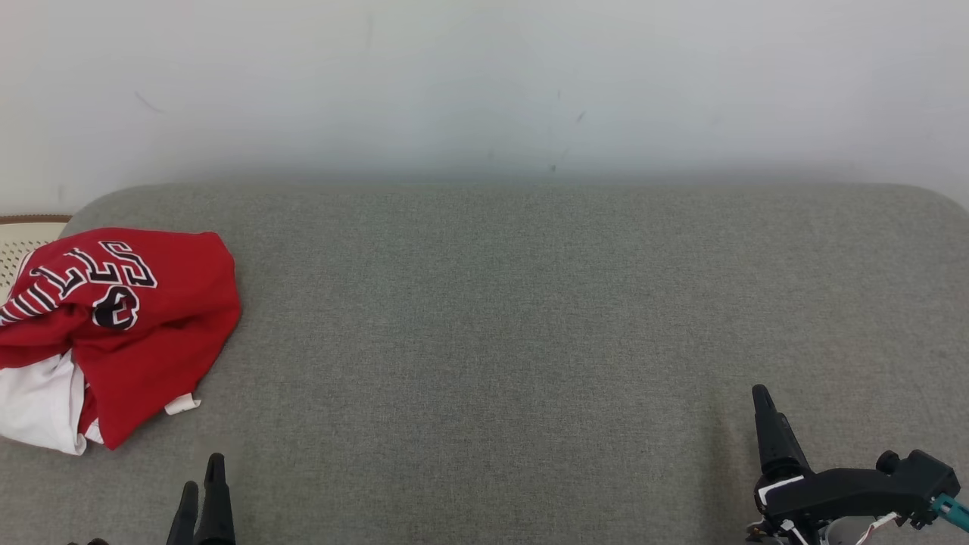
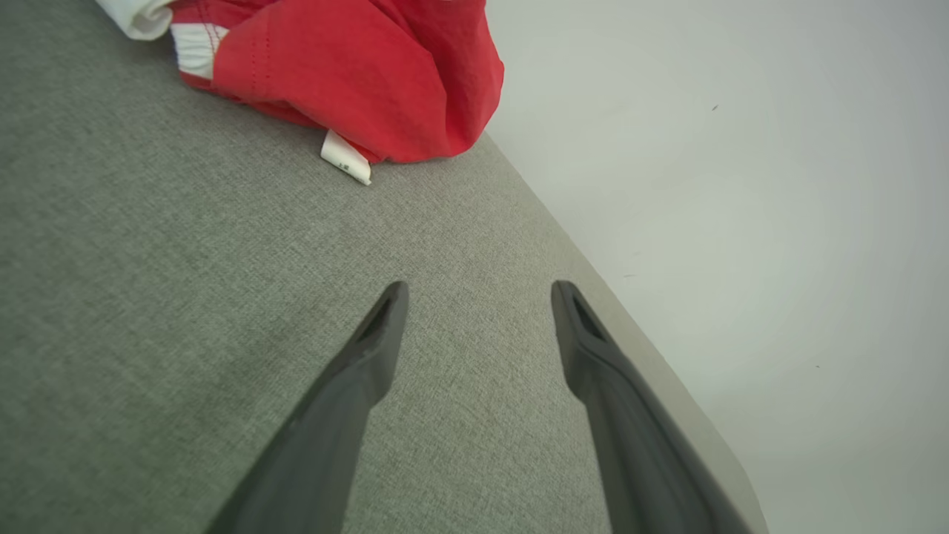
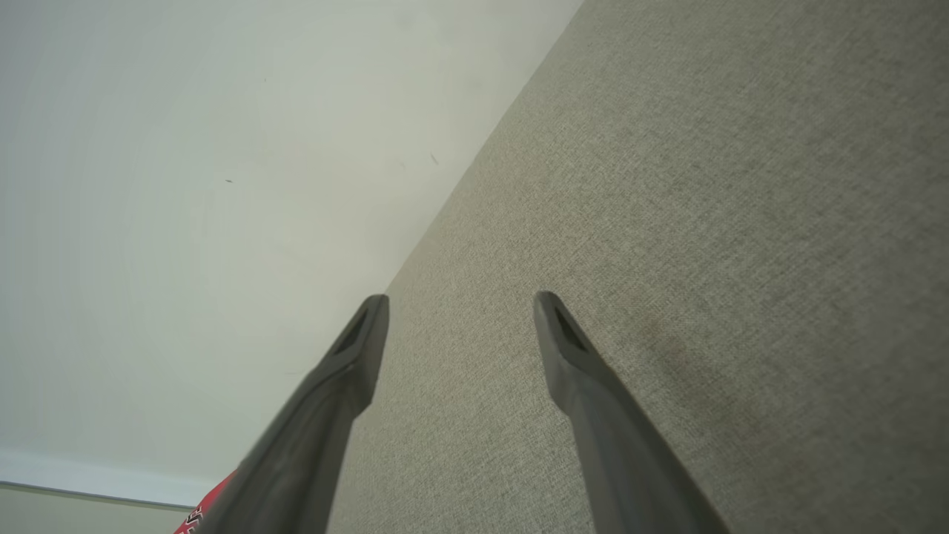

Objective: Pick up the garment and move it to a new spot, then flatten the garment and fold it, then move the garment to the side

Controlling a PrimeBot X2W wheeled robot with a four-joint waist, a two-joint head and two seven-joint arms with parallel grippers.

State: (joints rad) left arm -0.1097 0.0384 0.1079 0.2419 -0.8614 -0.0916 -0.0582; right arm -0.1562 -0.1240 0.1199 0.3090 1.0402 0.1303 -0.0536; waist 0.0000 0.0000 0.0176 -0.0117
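A grey woven-fabric worktop (image 1: 492, 318) with rounded far corners spans the head view, pushed up against a plain white wall (image 1: 484, 83).

Nearest, at the lower left edge, the left end effector (image 1: 203, 475) (image 2: 480, 288) hovers over bare fabric. Its own wrist view shows the two dark fingers spread wide apart with nothing between them. At the lower right, the right end effector (image 3: 461, 298) is likewise fully spread and empty, above bare grey fabric well apart from the garment. In the head view only one of its fingers (image 1: 772, 431) stands out clearly, pointing up from the black wrist housing.

Just beyond the left end effector, on the left side of the worktop, the garment (image 1: 151, 333) (image 2: 356, 74) lies crumpled in a heap. It is a red jersey with black-and-white lettering on its top folds, and white fabric shows along its near left edge. A small white label (image 1: 182, 405) (image 2: 345, 157) sticks out from its near hem onto the fabric. Neither end effector touches it.

Farther left, behind the garment, sits a cream, brown-rimmed object (image 1: 23, 235), possibly a basket; too little of it shows to be sure.
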